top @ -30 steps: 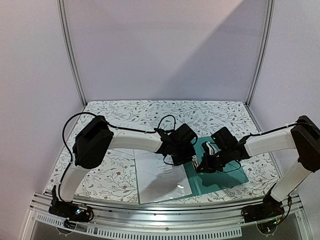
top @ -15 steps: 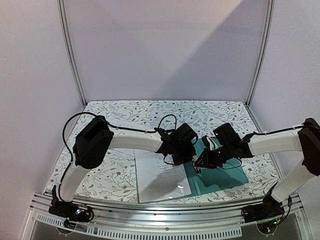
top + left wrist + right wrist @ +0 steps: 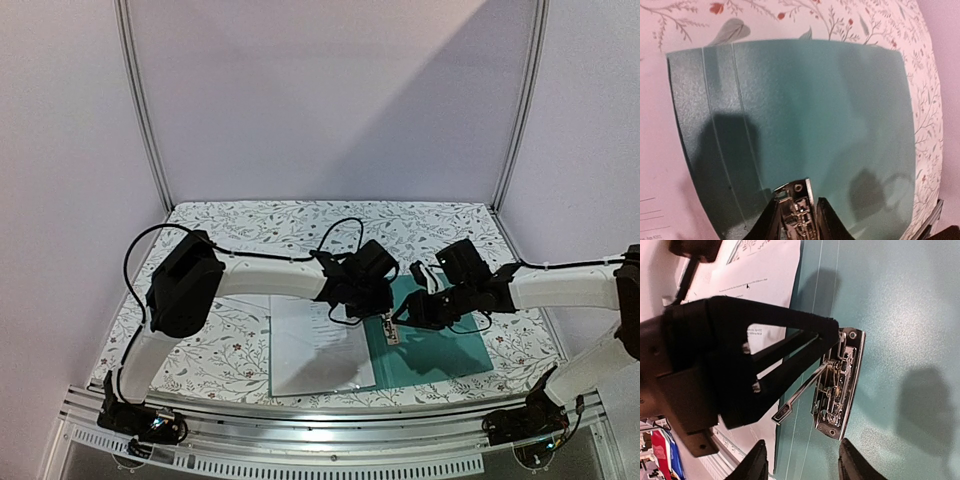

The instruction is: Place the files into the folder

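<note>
Floral surface [image 3: 240,225]: teal folder [image 3: 450,350] lies open and flat near the front edge, right of centre. The files [image 3: 315,350], white printed sheets, lie on the folder's left leaf. Their right edge stops just short of the spine creases, not under the clip. Left gripper [image 3: 797,210] is over the metal clip [image 3: 837,385], fingers narrowly parted with the clip's end in the gap. Cannot tell if they pinch it. Right gripper [image 3: 802,460] hovers just beside the clip, fingers well apart, holding nothing. Clip lever [image 3: 790,405] is tilted up off the folder.
</note>
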Available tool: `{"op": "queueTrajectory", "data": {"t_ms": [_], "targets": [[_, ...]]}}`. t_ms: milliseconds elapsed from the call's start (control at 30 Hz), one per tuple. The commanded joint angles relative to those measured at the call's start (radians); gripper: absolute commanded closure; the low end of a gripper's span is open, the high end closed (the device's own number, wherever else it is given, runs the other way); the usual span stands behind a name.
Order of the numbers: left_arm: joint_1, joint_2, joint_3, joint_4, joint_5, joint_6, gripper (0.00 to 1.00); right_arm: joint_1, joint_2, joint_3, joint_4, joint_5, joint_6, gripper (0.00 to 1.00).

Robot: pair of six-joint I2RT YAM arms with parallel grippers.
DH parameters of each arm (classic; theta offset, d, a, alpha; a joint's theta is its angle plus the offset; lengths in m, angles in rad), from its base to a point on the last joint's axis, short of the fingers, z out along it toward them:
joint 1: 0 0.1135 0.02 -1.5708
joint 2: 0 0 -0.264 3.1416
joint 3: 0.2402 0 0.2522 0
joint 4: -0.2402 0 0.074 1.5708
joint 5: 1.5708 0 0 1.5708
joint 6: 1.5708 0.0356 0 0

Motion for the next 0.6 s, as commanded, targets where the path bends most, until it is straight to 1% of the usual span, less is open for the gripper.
{"op": "queueTrajectory", "data": {"t_ms": [0, 133, 200, 267, 300, 400, 433, 467, 500, 567], "targets": [[-0.003, -0.015, 0.062, -0.021, -0.049, 0.091, 0.73, -0.013, -0.046, -0.006, -0.021, 0.043, -0.043, 0.51], [-0.005, -0.027, 0.091, -0.033, -0.096, 0.142, 0.71, -0.032, -0.074, -0.029, -0.016, 0.060, -0.062, 0.48], [-0.005, -0.048, 0.107, -0.034, -0.135, 0.188, 0.70, -0.037, -0.100, -0.033, -0.023, 0.093, -0.086, 0.46], [-0.008, -0.076, 0.108, -0.005, -0.163, 0.290, 0.70, -0.042, -0.129, -0.035, -0.033, 0.140, -0.114, 0.44], [-0.010, -0.095, 0.107, 0.022, -0.160, 0.362, 0.66, -0.042, -0.155, -0.037, -0.036, 0.178, -0.131, 0.42], [-0.041, -0.166, 0.095, 0.098, -0.172, 0.584, 0.51, -0.045, -0.232, -0.049, -0.033, 0.281, -0.163, 0.36], [-0.053, -0.195, 0.079, 0.128, -0.172, 0.646, 0.31, -0.046, -0.254, -0.056, -0.023, 0.311, -0.178, 0.34], [-0.062, -0.225, 0.060, 0.150, -0.164, 0.701, 0.05, -0.047, -0.285, -0.065, -0.009, 0.336, -0.187, 0.32], [-0.071, -0.256, 0.039, 0.180, -0.153, 0.743, 0.01, -0.045, -0.310, -0.076, 0.004, 0.380, -0.198, 0.32], [-0.087, -0.321, -0.017, 0.222, -0.147, 0.818, 0.01, -0.046, -0.377, -0.109, 0.054, 0.446, -0.214, 0.27]]}}
